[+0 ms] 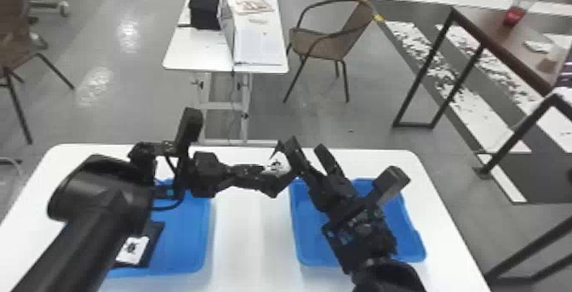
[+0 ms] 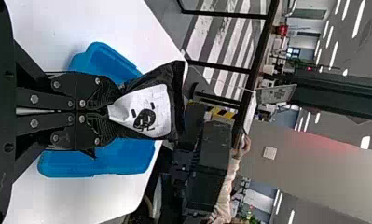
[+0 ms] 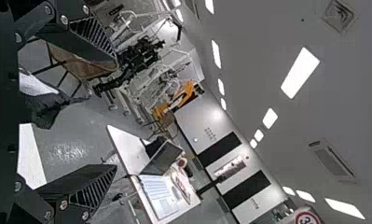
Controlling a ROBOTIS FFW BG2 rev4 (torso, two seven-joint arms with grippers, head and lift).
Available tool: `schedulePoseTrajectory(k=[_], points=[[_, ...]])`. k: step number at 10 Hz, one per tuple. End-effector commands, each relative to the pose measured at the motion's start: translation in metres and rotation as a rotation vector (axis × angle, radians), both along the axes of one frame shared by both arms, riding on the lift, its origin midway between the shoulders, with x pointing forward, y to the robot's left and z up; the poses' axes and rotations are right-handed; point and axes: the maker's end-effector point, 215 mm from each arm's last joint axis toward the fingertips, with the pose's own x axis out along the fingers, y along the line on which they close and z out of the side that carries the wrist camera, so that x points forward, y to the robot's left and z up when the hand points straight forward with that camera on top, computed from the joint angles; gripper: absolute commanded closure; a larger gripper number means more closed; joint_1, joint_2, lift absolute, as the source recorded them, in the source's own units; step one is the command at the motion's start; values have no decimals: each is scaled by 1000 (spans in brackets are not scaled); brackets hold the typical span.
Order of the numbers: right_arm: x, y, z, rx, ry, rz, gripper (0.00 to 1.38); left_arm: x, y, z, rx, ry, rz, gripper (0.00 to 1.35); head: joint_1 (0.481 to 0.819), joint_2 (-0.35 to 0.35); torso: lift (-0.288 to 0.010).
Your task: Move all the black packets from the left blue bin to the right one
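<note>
"What's around the right blue bin [image 1: 310,248]?"

"I have it on a white tabletop [image 1: 251,236]. To its left sits the left blue bin [image 1: 187,240]; beyond it are grey floor [image 1: 144,108], a brown chair [image 1: 315,42] and a narrow white table [image 1: 195,52]."

"And the packet?"

"I have the held black packet [image 1: 277,166] raised near the right bin's far left corner. It points from my left gripper [image 1: 258,173] toward my right gripper [image 1: 307,144]; its bunching keeps me from judging the long axis."

"How does it look?"

"Black and creased, pinched narrow at the held end and flaring outward, with a rumpled white label [image 2: 151,109] bearing a dark print. Another black packet [image 1: 155,238] lies in the left bin, partly behind my left arm."

"Jaws?"

"Left ones clenched on the raised packet; right ones spread apart. I can't tell whether the right ones touch it."
</note>
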Motion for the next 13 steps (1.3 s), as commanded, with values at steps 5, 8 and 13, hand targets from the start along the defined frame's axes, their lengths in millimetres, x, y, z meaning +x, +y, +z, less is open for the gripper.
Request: schedulePoseTrajectory(k=[5,8,13], points=[[4,30,-16,-7,44,104,986,0,-13,15,-43,-13,-14,1214,695,-138,0],[2,29,-19,1,47,93,1277,-1,-14,17,-68,-14,-9,1211,695,-136,0],[17,-18,-18,3,32,0,1279,-11,18,-14,-113,127,142,245,695,-141,0]])
